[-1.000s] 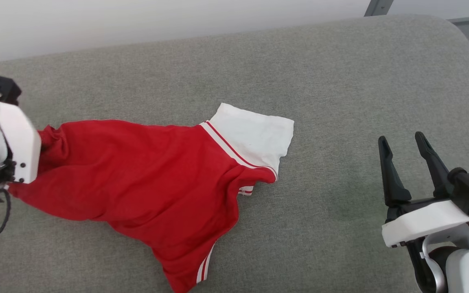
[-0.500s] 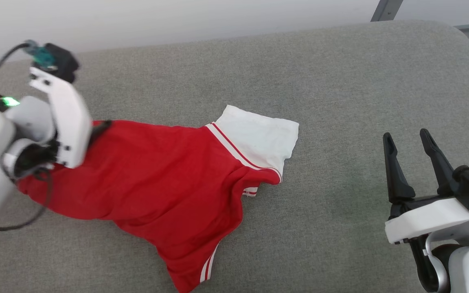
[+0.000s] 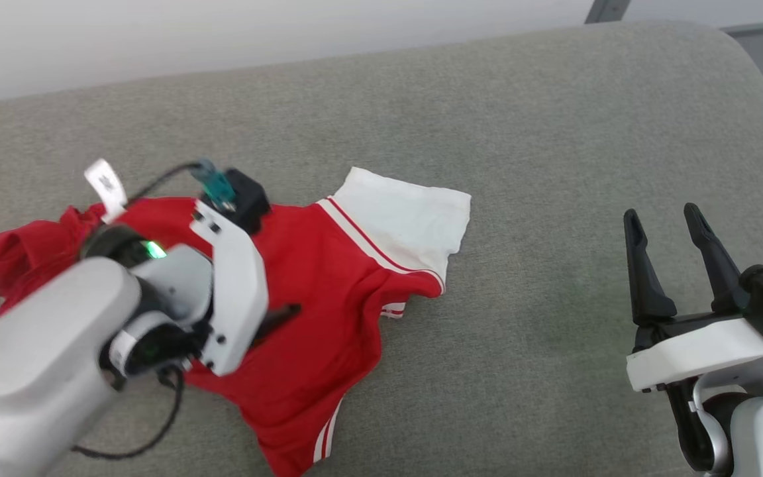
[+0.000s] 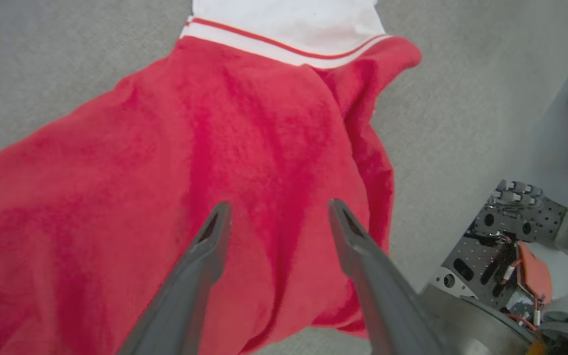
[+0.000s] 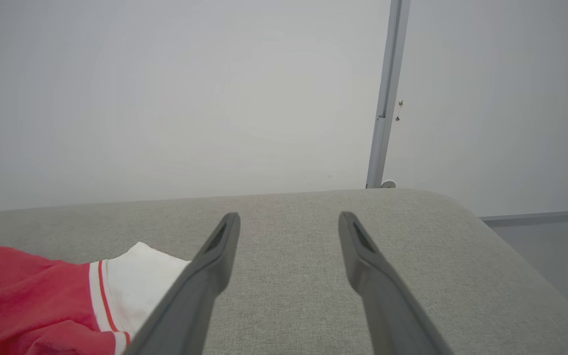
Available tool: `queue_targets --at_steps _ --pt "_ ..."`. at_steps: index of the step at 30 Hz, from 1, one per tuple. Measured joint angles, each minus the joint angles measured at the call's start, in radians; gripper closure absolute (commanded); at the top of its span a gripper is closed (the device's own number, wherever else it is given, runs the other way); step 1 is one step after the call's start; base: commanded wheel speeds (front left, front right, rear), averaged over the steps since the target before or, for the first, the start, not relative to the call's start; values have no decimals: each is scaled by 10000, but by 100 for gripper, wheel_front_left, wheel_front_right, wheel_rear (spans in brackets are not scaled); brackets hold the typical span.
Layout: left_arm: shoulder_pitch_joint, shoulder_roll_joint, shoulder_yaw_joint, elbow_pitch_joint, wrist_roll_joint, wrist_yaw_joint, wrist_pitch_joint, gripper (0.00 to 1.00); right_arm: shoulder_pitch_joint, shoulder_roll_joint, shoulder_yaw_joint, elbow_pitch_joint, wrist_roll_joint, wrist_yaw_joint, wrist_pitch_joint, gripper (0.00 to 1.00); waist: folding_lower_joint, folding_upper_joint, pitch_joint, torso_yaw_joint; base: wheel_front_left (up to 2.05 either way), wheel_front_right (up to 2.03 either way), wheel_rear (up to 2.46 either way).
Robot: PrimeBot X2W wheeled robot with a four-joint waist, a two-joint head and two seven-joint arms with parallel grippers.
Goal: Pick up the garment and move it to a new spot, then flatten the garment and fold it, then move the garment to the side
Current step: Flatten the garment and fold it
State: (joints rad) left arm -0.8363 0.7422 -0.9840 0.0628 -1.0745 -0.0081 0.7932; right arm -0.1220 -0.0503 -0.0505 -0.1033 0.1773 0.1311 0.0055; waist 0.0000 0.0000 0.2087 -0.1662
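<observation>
While my left gripper (image 4: pixel 279 206) hung over the red body of the garment (image 3: pixel 328 278), its two fingers stood wide apart with nothing held between them; whether the tips touched the cloth I could not tell. The garment lay rumpled on the left half of the grey cushion (image 3: pixel 540 132), a plain red face up. One white sleeve (image 3: pixel 408 212) was spread flat toward the far right, edged by red-white trim, and a striped edge (image 3: pixel 323 444) pointed to the near side. At the far left the red cloth was bunched into a heap (image 3: pixel 4 262), with a small white tag (image 3: pixel 104 184) on my left arm's cable above the cloth. My right gripper (image 3: pixel 661 213) was at the near right, well apart from the garment, fingers pointing far, spread wide and empty above bare cushion. Beyond the cushion's far edge stood a pale wall (image 5: pixel 165 98) with a thin grey post (image 5: pixel 387 98).
</observation>
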Motion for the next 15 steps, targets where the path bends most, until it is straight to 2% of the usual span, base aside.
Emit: queue_targets --at_steps 7,12,15 --pt "419 -117 -322 -209 -190 263 343 0 -125 -2 38 121 86 0 -105 0 -1 0 204 -271 0 0 0" --pt "656 -268 -696 272 -38 234 353 0 -170 -2 113 209 171 0 -178 0 0 0 298 -443 0 0 0" --pt "669 -410 -928 838 366 50 153 0 -186 0 155 268 186 0 -192 0 0 0 347 -518 0 0 0"
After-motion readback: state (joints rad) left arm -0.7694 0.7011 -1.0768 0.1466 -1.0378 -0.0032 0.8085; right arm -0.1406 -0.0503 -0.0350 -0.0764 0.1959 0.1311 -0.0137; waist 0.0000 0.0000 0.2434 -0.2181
